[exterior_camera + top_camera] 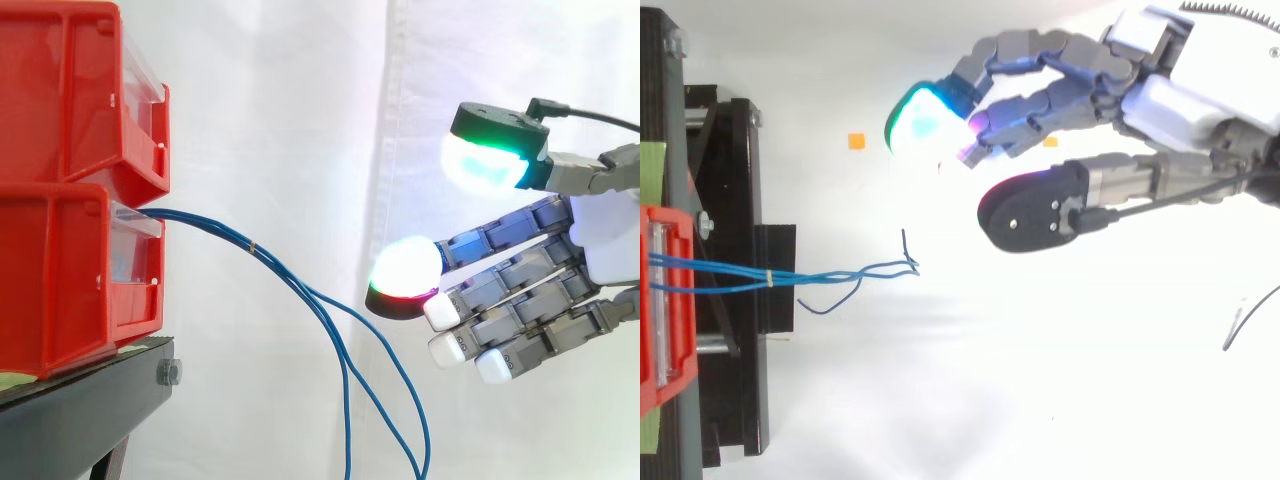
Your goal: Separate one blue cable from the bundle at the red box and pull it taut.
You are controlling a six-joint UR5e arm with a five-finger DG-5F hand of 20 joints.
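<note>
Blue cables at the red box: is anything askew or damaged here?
Nothing stands out. The blue cables leave the lower red box bundled and hang slack; the robot hand is open, apart from them.

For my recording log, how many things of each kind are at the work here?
Red plastic bins: 2
Bundle of thin blue cables: 1
Black metal stand: 1
Robot hand, fingers open: 1
Small orange square markers: 2
Total: 7
</note>
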